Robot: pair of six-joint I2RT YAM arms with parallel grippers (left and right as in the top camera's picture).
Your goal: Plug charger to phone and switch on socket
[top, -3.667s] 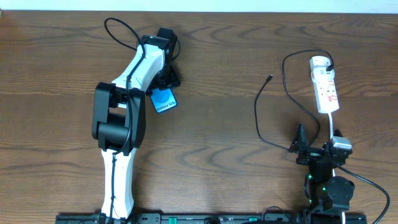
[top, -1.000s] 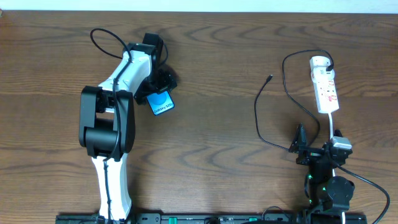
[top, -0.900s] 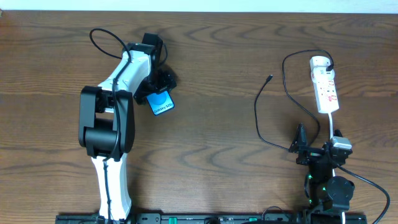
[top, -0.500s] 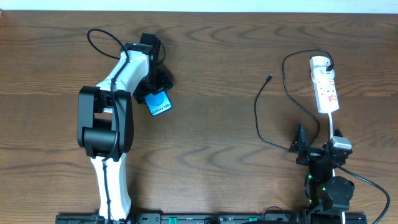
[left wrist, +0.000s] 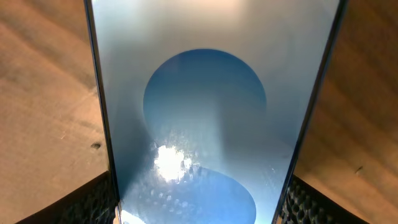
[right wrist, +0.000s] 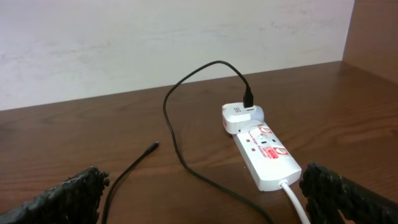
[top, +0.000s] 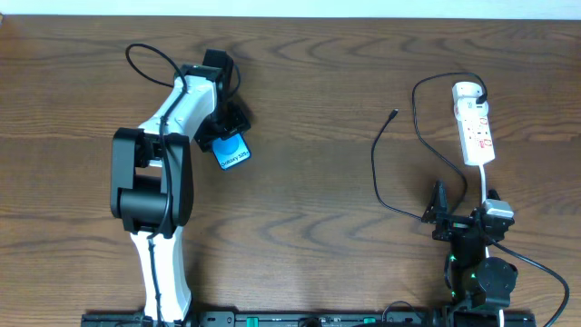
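OK, status from the near edge outward:

1. Right gripper [right wrist: 202, 186]: jaws wide, nothing between them. It sits raised at the near side of the table [top: 318, 227], facing the charger and socket.
2. Left gripper [left wrist: 199, 199]: jaws drawn in across the phone [top: 233, 153]. The pads [left wrist: 93, 202] look to sit against both long edges, with no gap I can see. The phone lies flat on the left half of the table, lettering at the end pointing away from the wrist.
3. My read is that the step in hand is securing the phone. Squeeze square on the long edges so it won't yaw when moved. I can't tell which end has the port, so keep the exposed end clear.
4. Charger [top: 374, 173]: thin black cable looping over the right half. Its plug tip [top: 393, 113] lies free on the wood, well apart from the phone. I'd have the right arm pinch just behind the tip, in line with the phone's long axis.
5. Socket [top: 474, 123]: farthest out, on the right. The charger's other end runs into its far end. The switch state is too small to read.
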